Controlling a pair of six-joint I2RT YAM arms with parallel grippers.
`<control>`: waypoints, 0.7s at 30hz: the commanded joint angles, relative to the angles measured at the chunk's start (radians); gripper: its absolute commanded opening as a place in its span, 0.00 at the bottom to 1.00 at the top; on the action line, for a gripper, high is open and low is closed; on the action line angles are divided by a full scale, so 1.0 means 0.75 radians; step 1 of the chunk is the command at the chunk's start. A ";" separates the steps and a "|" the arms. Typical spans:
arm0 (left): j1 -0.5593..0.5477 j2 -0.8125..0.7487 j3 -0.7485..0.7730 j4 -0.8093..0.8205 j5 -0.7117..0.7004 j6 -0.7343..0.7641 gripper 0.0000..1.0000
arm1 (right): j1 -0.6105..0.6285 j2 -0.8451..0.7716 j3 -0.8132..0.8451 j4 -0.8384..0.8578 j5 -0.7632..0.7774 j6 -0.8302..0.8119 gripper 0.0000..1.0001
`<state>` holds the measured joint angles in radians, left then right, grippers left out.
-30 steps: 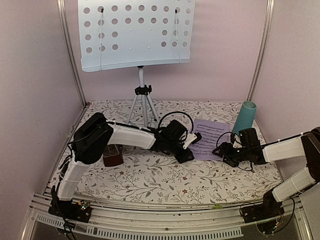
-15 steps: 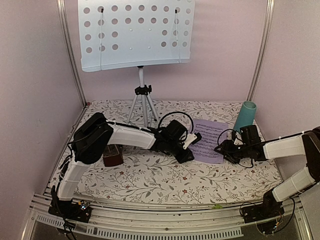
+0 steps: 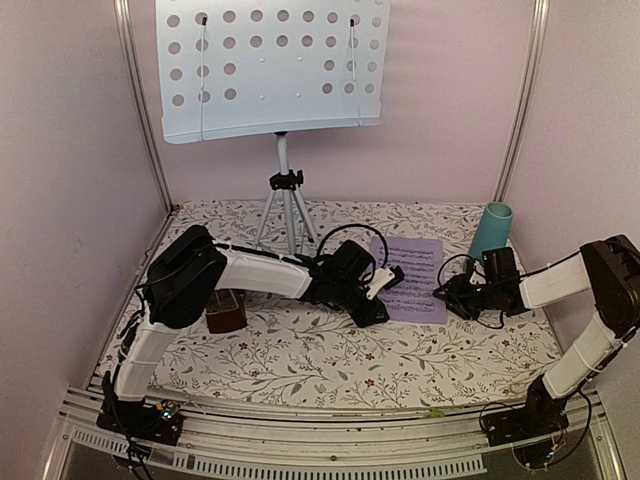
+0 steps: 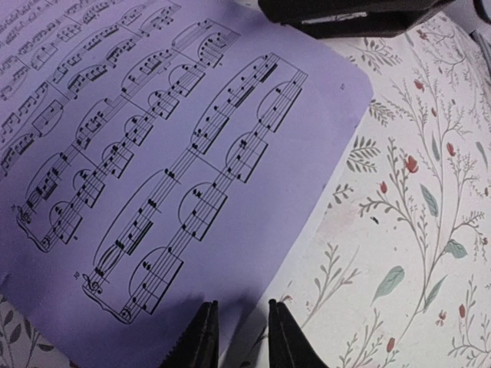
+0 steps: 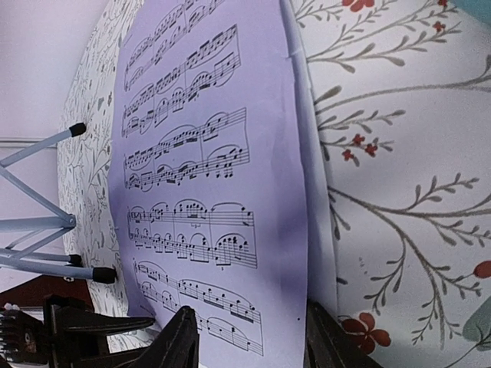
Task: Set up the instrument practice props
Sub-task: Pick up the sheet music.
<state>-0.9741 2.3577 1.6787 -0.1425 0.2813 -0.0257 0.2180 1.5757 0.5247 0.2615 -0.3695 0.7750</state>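
Note:
The pale-blue perforated music stand (image 3: 270,70) stands on its silver tripod (image 3: 285,212) at the back. A lilac sheet-music page (image 3: 412,278) lies on the floral cloth, and a paler sheet edge (image 5: 316,199) shows under it. My left gripper (image 3: 390,280) sits at the page's left edge, its jaws a narrow gap apart over that edge (image 4: 242,337). My right gripper (image 3: 448,297) is open at the page's near right corner, and the page (image 5: 207,192) runs up between its fingers (image 5: 249,318). The dark-red-brown metronome (image 3: 226,316) stands behind the left arm.
A teal cup (image 3: 490,232) stands upright just behind the right gripper. Pink walls and metal posts close in the floral-cloth table (image 3: 330,365) on three sides. The tripod's feet (image 5: 92,274) lie close to the page's far edge.
The right gripper's jaws have narrowed around the page's corner and its forearm has swung in. The page has slid slightly left. The left arm has stayed still.

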 commanded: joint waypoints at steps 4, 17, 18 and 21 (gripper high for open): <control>-0.008 0.025 0.013 -0.029 0.028 0.029 0.24 | -0.070 0.044 0.042 0.095 -0.084 0.004 0.43; -0.008 0.020 0.017 -0.034 0.034 0.034 0.23 | -0.070 0.061 0.033 0.077 -0.119 0.012 0.40; -0.007 0.019 0.016 -0.035 0.032 0.034 0.23 | -0.070 0.059 0.028 0.067 -0.106 0.008 0.40; -0.008 0.014 0.014 -0.033 0.032 0.035 0.23 | -0.070 0.059 0.015 0.077 -0.093 0.002 0.40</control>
<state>-0.9741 2.3577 1.6787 -0.1459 0.2886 -0.0101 0.1680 1.6211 0.5518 0.3176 -0.4583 0.7853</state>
